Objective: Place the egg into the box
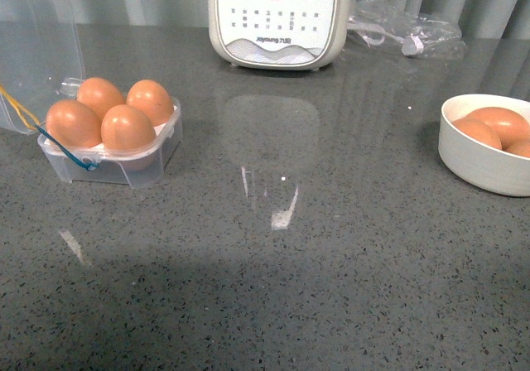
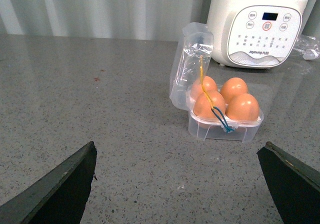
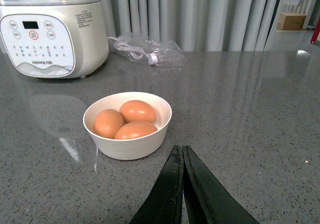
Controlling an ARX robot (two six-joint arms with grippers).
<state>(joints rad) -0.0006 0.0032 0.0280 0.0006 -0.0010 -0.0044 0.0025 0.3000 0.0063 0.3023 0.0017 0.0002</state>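
Four eggs (image 1: 127,128) in box (image 1: 156,157) | left jaws spread, facing box | right jaws pressed together, facing bowl (image 3: 127,148)

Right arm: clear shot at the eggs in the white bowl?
Probably yes: only bare counter between the right claw and the bowl, eggs uncovered. Claw is shut, must open first.

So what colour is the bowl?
The bowl is creamy white, clearest in the right wrist view.
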